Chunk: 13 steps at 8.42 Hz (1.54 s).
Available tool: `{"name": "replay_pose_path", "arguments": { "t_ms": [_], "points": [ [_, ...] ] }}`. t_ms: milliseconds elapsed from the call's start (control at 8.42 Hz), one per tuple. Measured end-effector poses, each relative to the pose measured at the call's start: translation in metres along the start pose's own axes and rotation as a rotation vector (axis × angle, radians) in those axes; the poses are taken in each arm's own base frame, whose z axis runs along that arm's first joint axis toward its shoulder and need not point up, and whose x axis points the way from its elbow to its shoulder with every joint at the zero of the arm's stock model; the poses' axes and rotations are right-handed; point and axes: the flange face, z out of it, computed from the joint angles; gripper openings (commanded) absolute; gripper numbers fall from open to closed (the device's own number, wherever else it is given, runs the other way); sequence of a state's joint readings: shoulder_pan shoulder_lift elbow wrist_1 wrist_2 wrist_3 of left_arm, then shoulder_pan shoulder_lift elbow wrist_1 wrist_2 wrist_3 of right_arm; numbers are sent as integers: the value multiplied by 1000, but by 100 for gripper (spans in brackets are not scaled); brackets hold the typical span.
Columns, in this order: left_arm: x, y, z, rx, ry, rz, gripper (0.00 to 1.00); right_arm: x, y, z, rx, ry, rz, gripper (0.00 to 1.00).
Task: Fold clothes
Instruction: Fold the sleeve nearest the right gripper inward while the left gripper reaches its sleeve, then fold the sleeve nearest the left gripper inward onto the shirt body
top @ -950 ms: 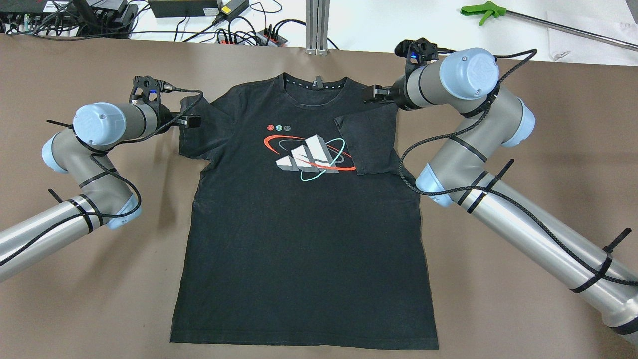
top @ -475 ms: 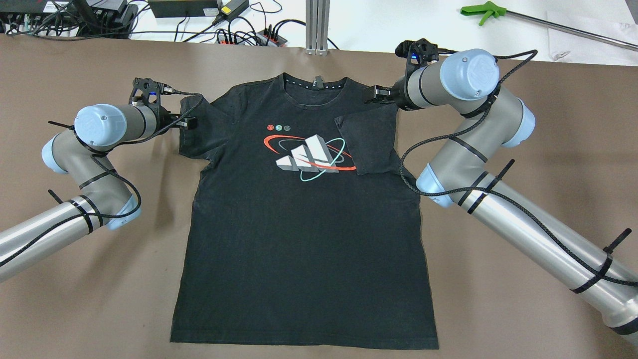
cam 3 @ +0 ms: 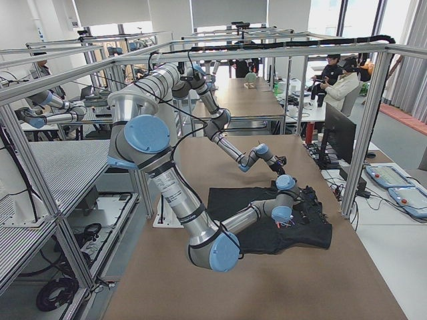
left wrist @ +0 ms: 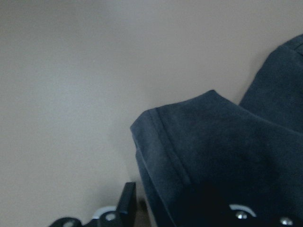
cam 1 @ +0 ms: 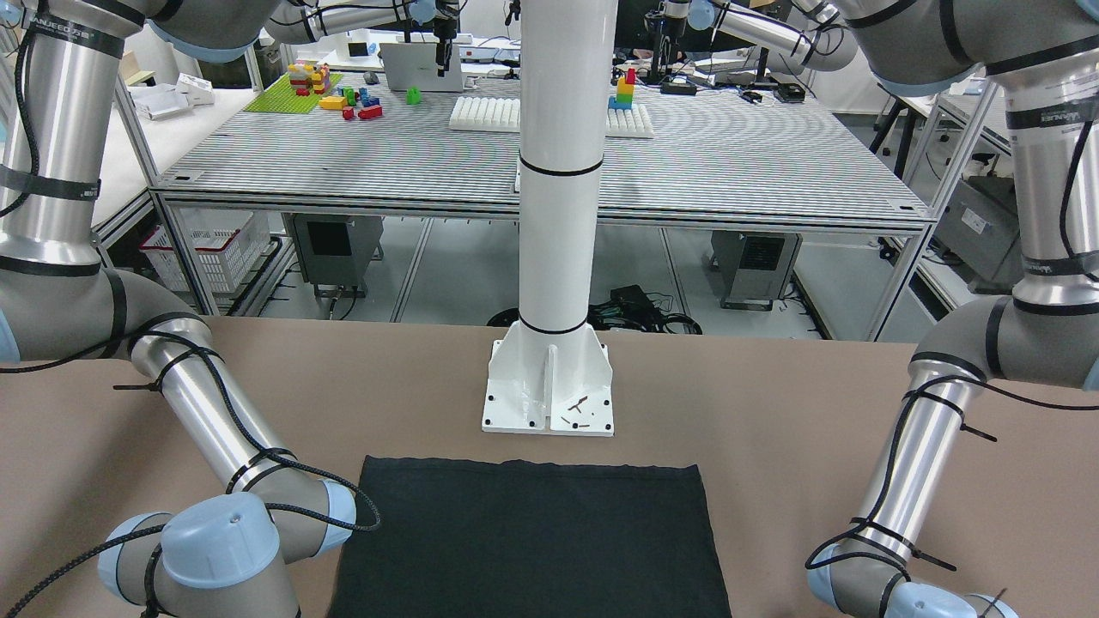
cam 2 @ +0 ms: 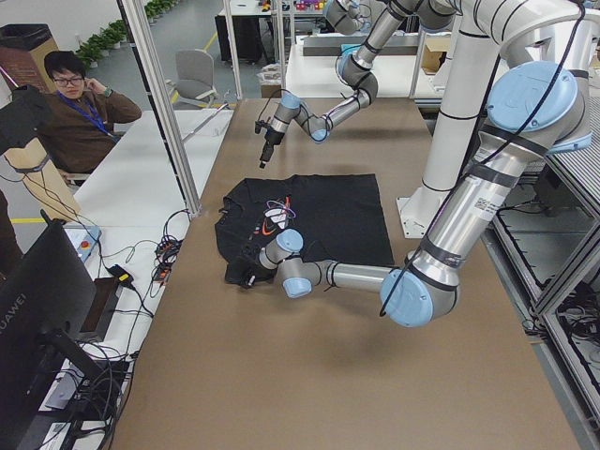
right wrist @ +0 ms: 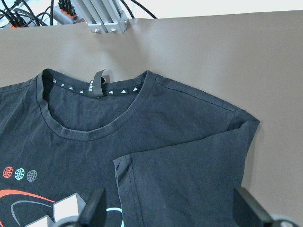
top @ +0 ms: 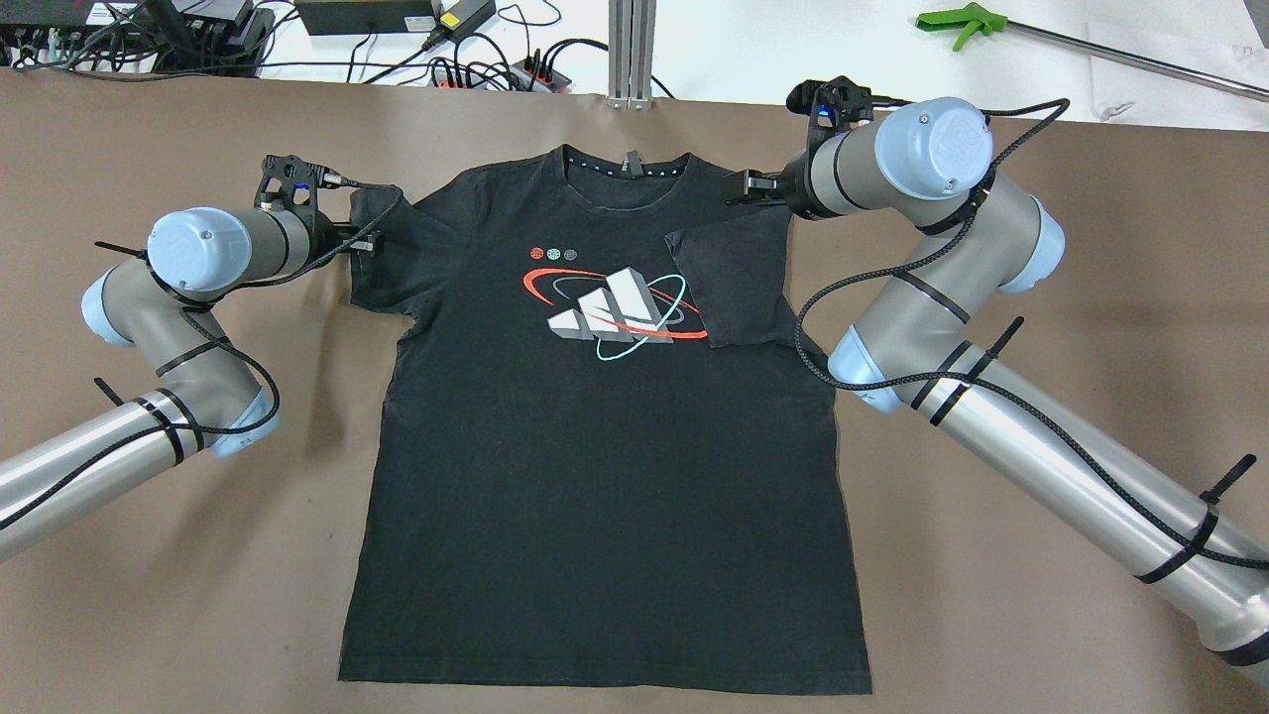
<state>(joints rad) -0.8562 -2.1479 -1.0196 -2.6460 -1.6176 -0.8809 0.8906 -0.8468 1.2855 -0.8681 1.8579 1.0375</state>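
The clothes are a black T-shirt with a printed chest logo, lying flat and face up on the brown table; the front-facing view shows only its hem end. Its right-hand sleeve is folded inward over the chest. My left gripper is at the other sleeve, which is raised off the table and draped across the jaws, which are still closing on that sleeve; one finger shows beside the fabric. My right gripper hovers open over the folded shoulder, its fingers wide apart.
The white column base stands just behind the shirt's hem. Cables and power strips and a green tool lie beyond the table's far edge. A seated person is off to the side.
My left gripper has partly closed, and the sleeve edge has shifted outward with it. The right arm has hardly moved.
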Motion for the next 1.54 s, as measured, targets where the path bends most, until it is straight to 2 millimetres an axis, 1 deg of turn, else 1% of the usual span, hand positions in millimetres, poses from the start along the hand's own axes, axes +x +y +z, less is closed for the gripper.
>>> {"name": "replay_pose_path", "arguments": {
  "t_ms": [119,475,594,713,832,950,1069,1188,1426,1544],
  "points": [
    [2,-2,-1,2,3,-5,0,0,0,0,1,0,0,94],
    [8,-12,-9,8,19,-13,0,3,2,1,-2,2,0,94],
    [13,-24,-18,-6,24,-18,0,4,3,1,-4,3,1,94],
    [23,-38,-32,-21,22,-27,0,6,4,2,-5,4,1,94],
    [38,-52,-48,-29,16,-46,0,7,4,2,-5,5,1,94],
    [56,-61,-60,-36,7,-79,0,7,4,2,-5,5,1,94],
    [80,-64,-66,-32,-7,-111,0,7,4,2,-4,6,1,94],
    [112,-62,-64,-24,-32,-134,0,8,4,2,-4,6,1,94],
    [183,-66,-59,-20,-89,-177,0,9,4,2,-4,7,1,94],
    [209,-69,-58,-21,-110,-191,4,10,5,2,-4,7,1,94]
  ]
}}
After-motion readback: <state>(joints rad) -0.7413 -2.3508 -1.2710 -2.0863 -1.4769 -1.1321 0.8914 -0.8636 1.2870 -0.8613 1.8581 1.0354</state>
